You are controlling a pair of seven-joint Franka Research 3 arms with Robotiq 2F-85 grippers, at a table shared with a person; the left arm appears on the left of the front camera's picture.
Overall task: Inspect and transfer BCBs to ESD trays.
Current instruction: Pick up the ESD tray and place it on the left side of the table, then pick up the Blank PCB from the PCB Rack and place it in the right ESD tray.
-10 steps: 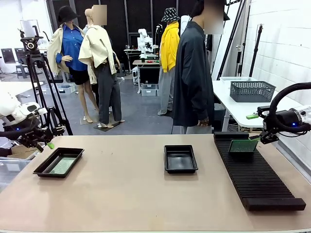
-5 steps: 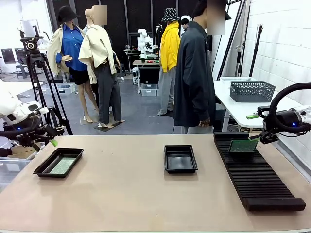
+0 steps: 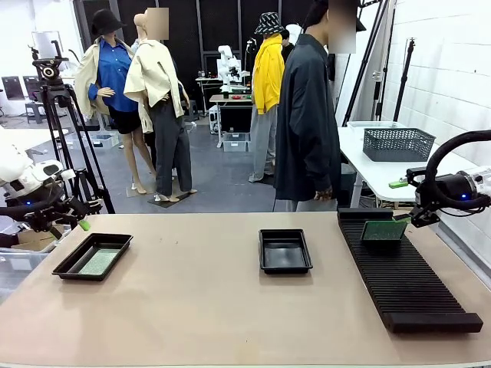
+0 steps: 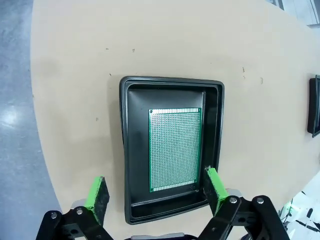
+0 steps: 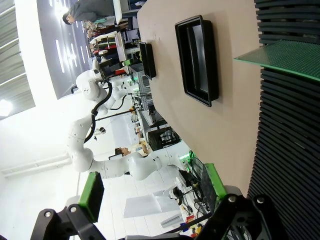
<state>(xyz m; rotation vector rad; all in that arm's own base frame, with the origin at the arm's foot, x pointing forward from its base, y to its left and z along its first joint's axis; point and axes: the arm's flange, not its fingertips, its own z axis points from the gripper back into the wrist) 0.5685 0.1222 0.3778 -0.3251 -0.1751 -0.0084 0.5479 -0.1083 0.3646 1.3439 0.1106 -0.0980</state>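
**One BCB down, one waiting in the rack**

So the left tool (image 4: pixel 156 192) is fully released, pads spread wide with nothing between them. Straight beyond its fingertips sits the loaded tray (image 4: pixel 121 150), and the flat BCB (image 4: pixel 175 149) lies on its floor, clear of the rim all round. My read is that this half of the job is done. The board lies flat because that's how the tray is meant to carry it, and the tool hangs above with room to spare on both sides.

The left arm sits out past the bench (image 3: pixel 215 307) edge, wrist tipped so the fingers look down onto the tray.

The right tool (image 5: pixel 152 187) is also released and grasping nothing. Ahead of its fingers the upright BCB (image 5: pixel 287 57) stands on edge in a slot of the ribbed rack (image 3: pixel 403 284), which leaves both faces exposed for checking and an edge free to pinch. Farther off in the same direction is the empty tray (image 3: pixel 285 270), probably where this board goes.

The right arm curls in with a bent elbow, its tool near the board but not touching. A person (image 3: pixel 307 115) stands beyond the rack, hands off everything.
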